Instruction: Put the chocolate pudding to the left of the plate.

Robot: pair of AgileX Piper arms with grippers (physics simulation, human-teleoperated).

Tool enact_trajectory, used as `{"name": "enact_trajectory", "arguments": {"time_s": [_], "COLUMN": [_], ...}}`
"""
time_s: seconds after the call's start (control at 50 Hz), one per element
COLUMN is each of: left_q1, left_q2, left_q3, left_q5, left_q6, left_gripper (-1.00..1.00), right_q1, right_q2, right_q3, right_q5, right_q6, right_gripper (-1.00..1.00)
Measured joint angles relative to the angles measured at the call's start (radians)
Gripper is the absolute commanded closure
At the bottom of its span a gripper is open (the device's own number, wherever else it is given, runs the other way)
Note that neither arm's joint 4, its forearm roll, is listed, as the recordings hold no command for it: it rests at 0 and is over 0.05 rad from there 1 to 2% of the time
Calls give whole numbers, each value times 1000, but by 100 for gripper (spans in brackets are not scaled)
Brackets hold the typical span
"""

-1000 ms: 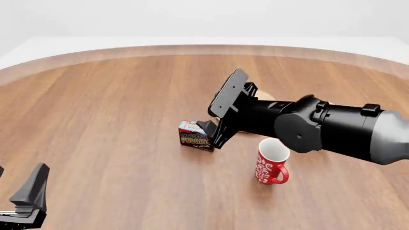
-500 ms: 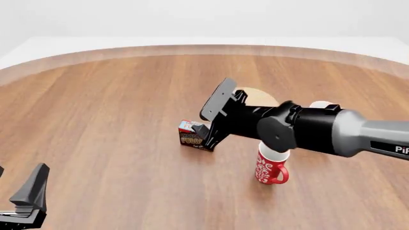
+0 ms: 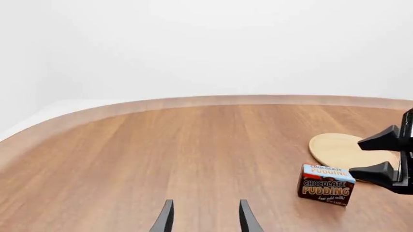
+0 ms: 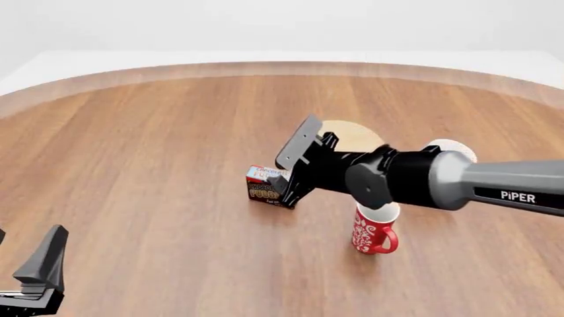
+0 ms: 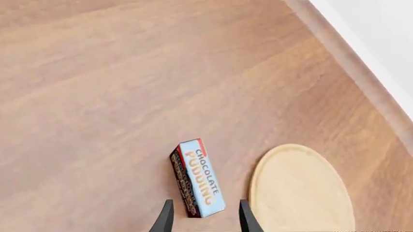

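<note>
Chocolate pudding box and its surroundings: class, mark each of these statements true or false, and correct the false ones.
1. The chocolate pudding stands on the table. True.
2. The right gripper is shut on the pudding. False: it is open, with the box free.
3. The plate holds the pudding. False: the plate is bare and the box stands beside it.
4. The red mug stands upright. True.
5. The left gripper holds a white mug. False: it holds nothing.

right arm [image 4: 414, 179] pulled back, fingers [image 4: 280, 185] lower by chocolate pudding [image 4: 265, 186], plate [image 4: 357, 135] more exposed
</note>
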Motion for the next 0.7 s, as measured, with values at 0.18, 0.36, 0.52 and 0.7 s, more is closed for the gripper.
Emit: {"name": "enact_trajectory", "arguments": {"time_s": [0.18, 0.36, 0.52, 0.7], "left_q1": [0, 0, 0, 0], "left_q2": [0, 0, 0, 0], "left_q3": [0, 0, 0, 0], "left_q5": [0, 0, 0, 0], "left_q6": [0, 0, 0, 0], "left_gripper": [-100, -100, -100, -100], "right_q1": [-11, -17, -19, -20], "right_q2": [31, 56, 76, 102], "right_q3": [0, 0, -3, -8], "right_q5": [-19, -37, -53, -68], "right_q6": [2, 9, 19, 28], "right_gripper": [-100, -100, -100, -100]}}
